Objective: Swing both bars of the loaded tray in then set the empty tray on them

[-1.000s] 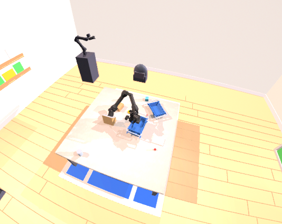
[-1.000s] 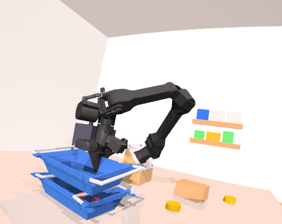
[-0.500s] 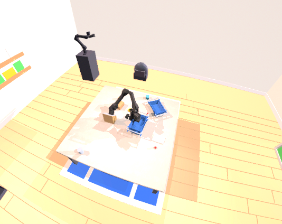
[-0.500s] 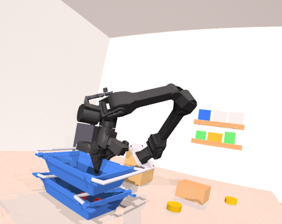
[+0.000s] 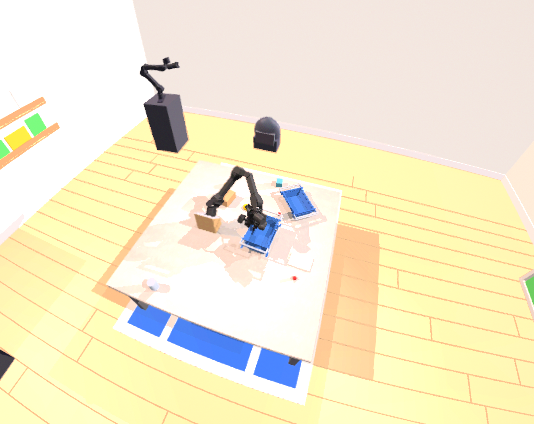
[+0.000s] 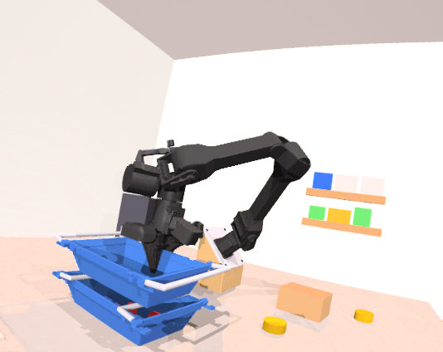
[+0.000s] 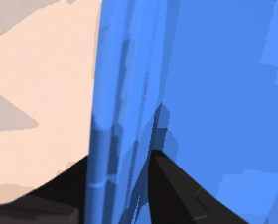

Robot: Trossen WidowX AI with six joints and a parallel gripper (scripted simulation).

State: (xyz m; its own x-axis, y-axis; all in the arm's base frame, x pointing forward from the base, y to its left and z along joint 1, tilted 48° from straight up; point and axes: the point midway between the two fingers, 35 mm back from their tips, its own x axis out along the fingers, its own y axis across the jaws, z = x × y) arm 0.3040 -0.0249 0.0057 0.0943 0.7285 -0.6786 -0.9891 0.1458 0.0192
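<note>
The loaded blue tray (image 6: pixel 99 306) stands on the table, with red blocks (image 6: pixel 153 314) showing inside. Its near white bar (image 6: pixel 125 314) and far white bar (image 6: pixel 75 276) reach in across its top. The empty blue tray (image 5: pixel 264 240) (image 6: pixel 111 271) is above it, roughly level and not down inside; whether it touches both bars cannot be told. Its own bars are swung outward. My gripper (image 6: pixel 153 268) (image 7: pixel 119 170) is shut on the empty tray's far long wall, one finger inside and one outside. In the top view the arm hides the fingertips.
Another blue tray (image 5: pixel 298 202) is at the table's back right, near a teal block (image 5: pixel 279 183). A brown box (image 6: pixel 304 300) and two yellow discs (image 6: pixel 274 325) (image 6: pixel 363 316) lie to the right in the exterior view. A small red item (image 5: pixel 294 278) is towards the right edge.
</note>
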